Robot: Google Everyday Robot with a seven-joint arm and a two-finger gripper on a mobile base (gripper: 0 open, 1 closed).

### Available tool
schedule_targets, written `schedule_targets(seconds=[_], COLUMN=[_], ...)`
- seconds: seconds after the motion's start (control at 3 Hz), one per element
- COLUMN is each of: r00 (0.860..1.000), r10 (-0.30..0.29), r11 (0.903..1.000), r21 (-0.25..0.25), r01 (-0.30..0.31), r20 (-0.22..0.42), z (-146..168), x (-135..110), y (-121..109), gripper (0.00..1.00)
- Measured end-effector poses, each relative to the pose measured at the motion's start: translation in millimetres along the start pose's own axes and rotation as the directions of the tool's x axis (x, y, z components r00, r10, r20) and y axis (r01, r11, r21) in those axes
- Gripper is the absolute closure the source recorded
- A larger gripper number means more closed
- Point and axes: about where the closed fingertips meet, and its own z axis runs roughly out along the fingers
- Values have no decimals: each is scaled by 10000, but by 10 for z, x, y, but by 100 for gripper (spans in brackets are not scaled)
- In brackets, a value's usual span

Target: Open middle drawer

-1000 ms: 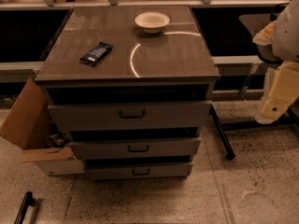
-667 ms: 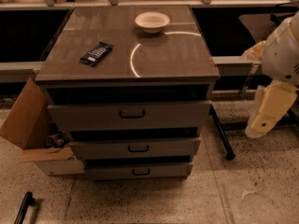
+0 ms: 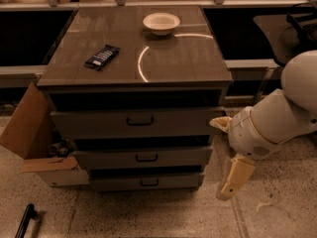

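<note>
The grey cabinet (image 3: pixel 134 63) has three stacked drawers. The middle drawer (image 3: pixel 188 156) has a medium-height front with a small black handle (image 3: pixel 146 157) at its centre. Above it is the taller top drawer (image 3: pixel 89 124) with a wider black handle. Below it is the slim bottom drawer (image 3: pixel 114 183). My gripper (image 3: pixel 234 178) hangs on the white arm (image 3: pixel 277 120) just right of the cabinet, level with the lower drawers. It is well apart from the middle handle and holds nothing that I can see.
A white bowl (image 3: pixel 161 23) and a black flat device (image 3: pixel 102 56) lie on the cabinet top. An open cardboard box (image 3: pixel 29 133) leans at the cabinet's left. A black bar (image 3: pixel 25 221) lies on the floor at bottom left. A dark chair (image 3: pixel 292 29) stands at the right.
My arm has swung down and to the left, and the gripper now hangs low beside the cabinet's right side. The drawers have not moved.
</note>
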Motion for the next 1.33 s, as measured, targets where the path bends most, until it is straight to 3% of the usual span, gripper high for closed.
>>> schedule_targets(seconds=[0.33, 0.67, 1.33], r00=[10000, 9999, 9978], r10=[-5, 144, 334], r11=[10000, 9998, 9969], r21=[14, -137, -693], r01=[5, -144, -373], r20=[-7, -48, -565], z=[-9, 270, 1541], x=[-3, 141, 751], y=[-3, 10, 22], gripper=[0, 0, 0])
